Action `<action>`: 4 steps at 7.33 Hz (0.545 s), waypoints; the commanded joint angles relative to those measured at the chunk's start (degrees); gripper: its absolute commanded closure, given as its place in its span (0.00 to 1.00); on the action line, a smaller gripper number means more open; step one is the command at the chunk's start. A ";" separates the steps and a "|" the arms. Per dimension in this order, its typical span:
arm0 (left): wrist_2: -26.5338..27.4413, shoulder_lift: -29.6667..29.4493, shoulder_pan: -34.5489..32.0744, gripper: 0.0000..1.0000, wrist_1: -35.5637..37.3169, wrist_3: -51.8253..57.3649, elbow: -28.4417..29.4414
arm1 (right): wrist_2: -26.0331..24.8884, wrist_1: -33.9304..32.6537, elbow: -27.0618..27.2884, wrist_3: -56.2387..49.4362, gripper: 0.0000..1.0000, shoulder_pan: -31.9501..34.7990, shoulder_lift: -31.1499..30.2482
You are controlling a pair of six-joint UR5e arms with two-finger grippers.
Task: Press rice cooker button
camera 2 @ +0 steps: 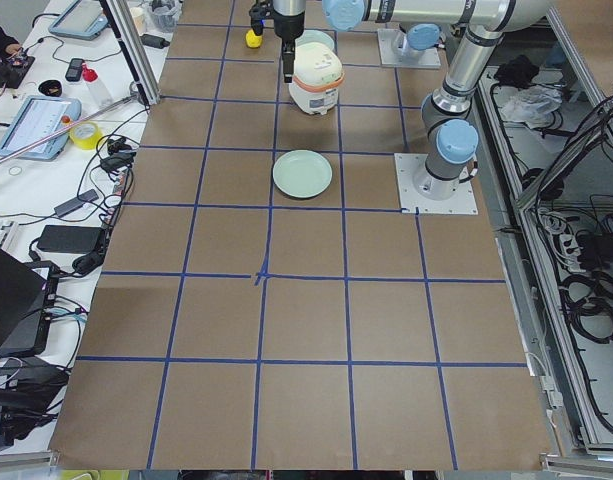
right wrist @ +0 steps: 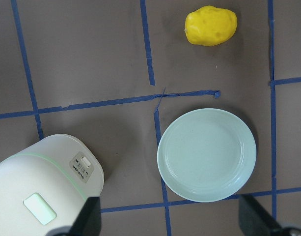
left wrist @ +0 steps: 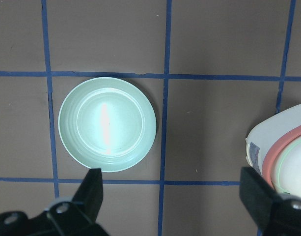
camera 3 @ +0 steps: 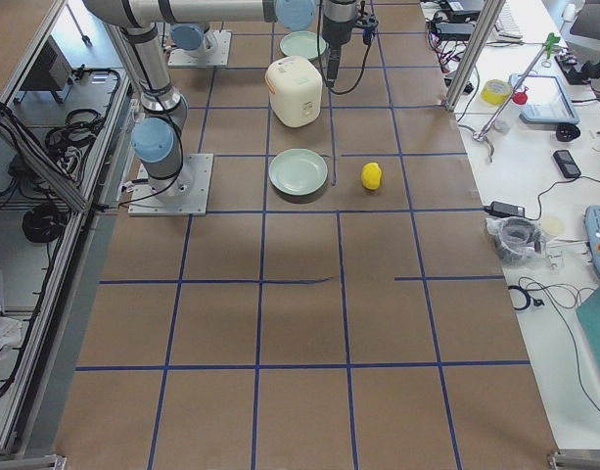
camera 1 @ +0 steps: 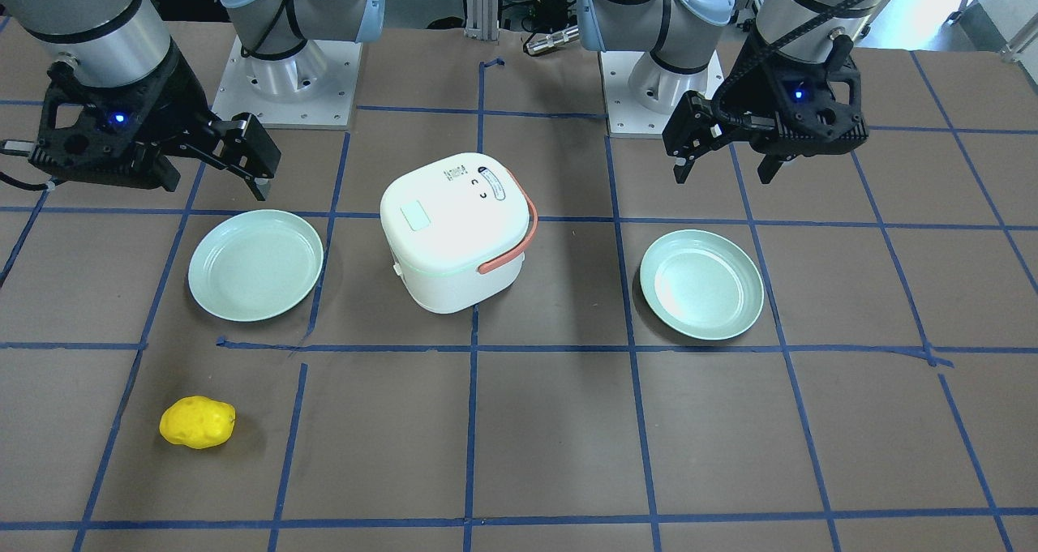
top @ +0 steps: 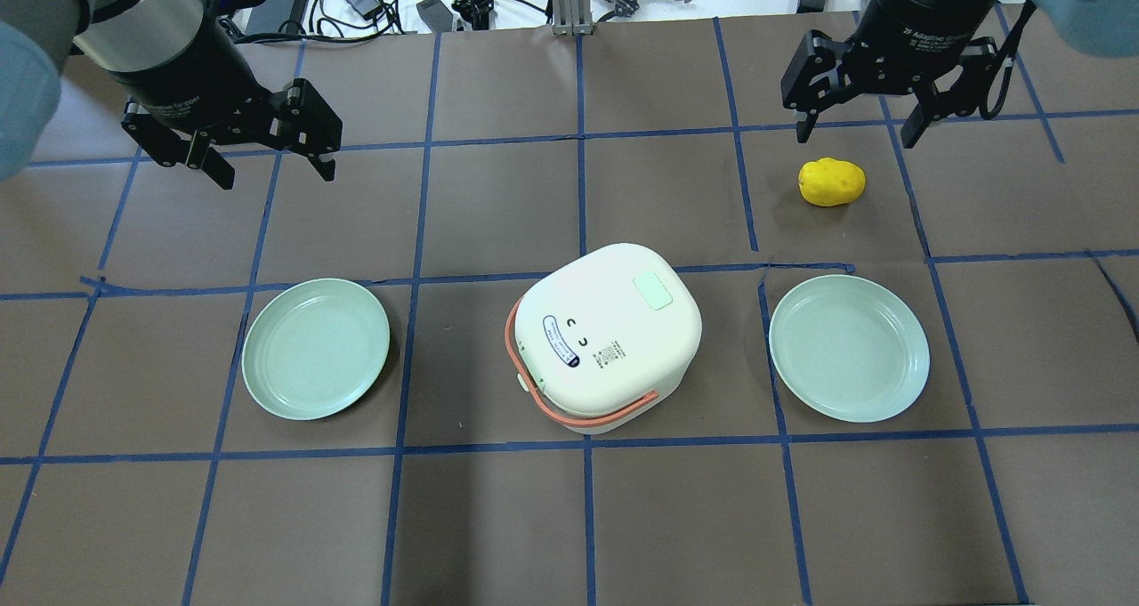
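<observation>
Rice cooker [top: 609, 339] stands closed between left plate [top: 316, 348] and right plate [top: 849, 348], its pale green button [top: 652, 291] on the lid untouched. Beyond the cooker, to its right, lies a yellow potato [top: 831, 181]. Farther still, left gripper [top: 274, 174] and right gripper [top: 856, 136] hover on either side of the cooker, fingers spread, holding nothing.

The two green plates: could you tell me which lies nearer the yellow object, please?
The plate on the robot's right; the yellow object lies near it, while the other plate sits beyond the rice cooker.
</observation>
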 commanded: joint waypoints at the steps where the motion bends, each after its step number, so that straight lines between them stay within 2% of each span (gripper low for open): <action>1: 0.00 0.00 0.00 0.00 0.00 -0.09 0.00 | -0.04 0.05 0.09 0.00 0.00 0.05 0.00; 4: 0.00 0.00 0.00 0.00 0.00 -0.09 0.00 | -0.13 -0.04 -0.17 0.09 0.00 0.05 0.00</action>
